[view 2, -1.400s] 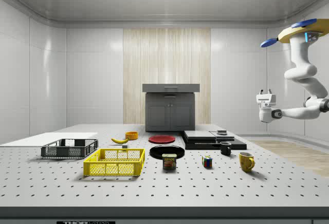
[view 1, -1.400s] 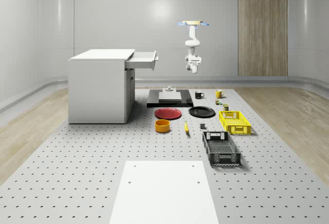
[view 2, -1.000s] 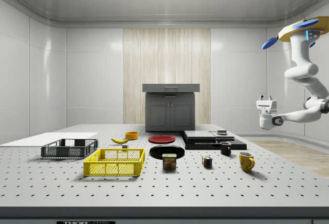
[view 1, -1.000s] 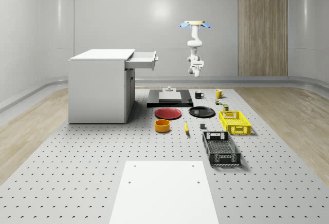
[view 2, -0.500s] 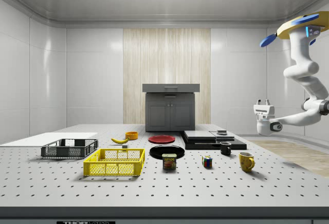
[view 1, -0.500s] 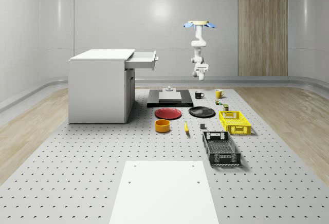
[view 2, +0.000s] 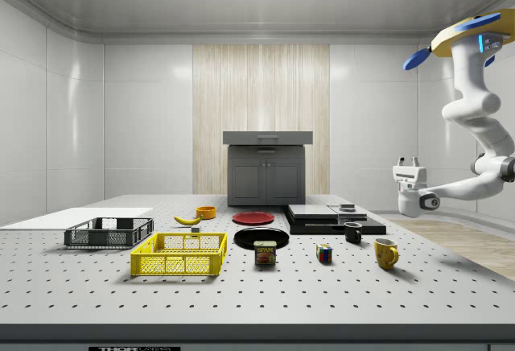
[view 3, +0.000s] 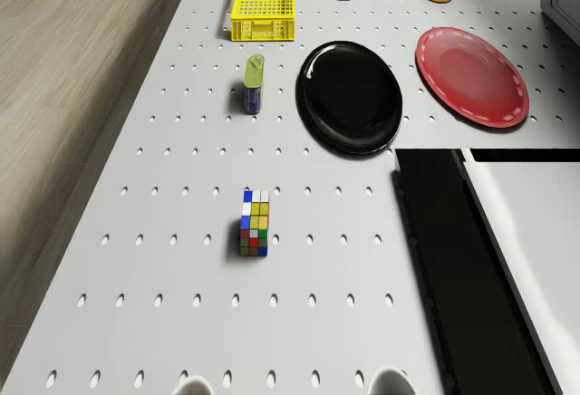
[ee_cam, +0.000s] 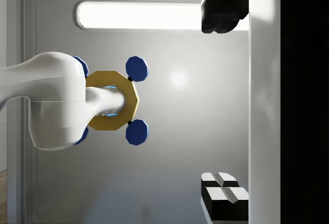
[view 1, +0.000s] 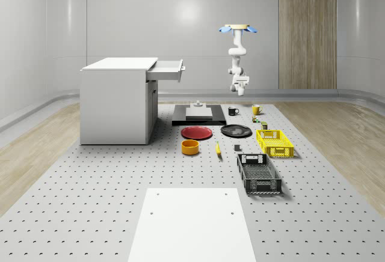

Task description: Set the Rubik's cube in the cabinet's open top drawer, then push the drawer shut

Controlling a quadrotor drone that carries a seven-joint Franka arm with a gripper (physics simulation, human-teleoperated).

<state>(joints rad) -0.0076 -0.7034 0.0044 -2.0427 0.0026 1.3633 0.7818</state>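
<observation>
The cabinet (view 1: 117, 101) stands at the table's (view 1: 90, 202) far left part in the whole-scene view, its top drawer (view 1: 166, 70) pulled open. The drone (view 1: 239, 29) hovers above the table's far edge, its gripper (view 2: 409, 160) pointing upward, fingers set wide apart. The Rubik's cube (view 3: 255, 224) sits near the table's right edge, beside the black plate (view 3: 350, 96).

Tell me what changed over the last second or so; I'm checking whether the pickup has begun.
The drone drifted toward the whole-scene view's right, hovering over the table's far end. The arm kept the pincer pointing up, while lowering it slightly. Nothing was grasped. The cube, drawer and other items stayed put.
</observation>
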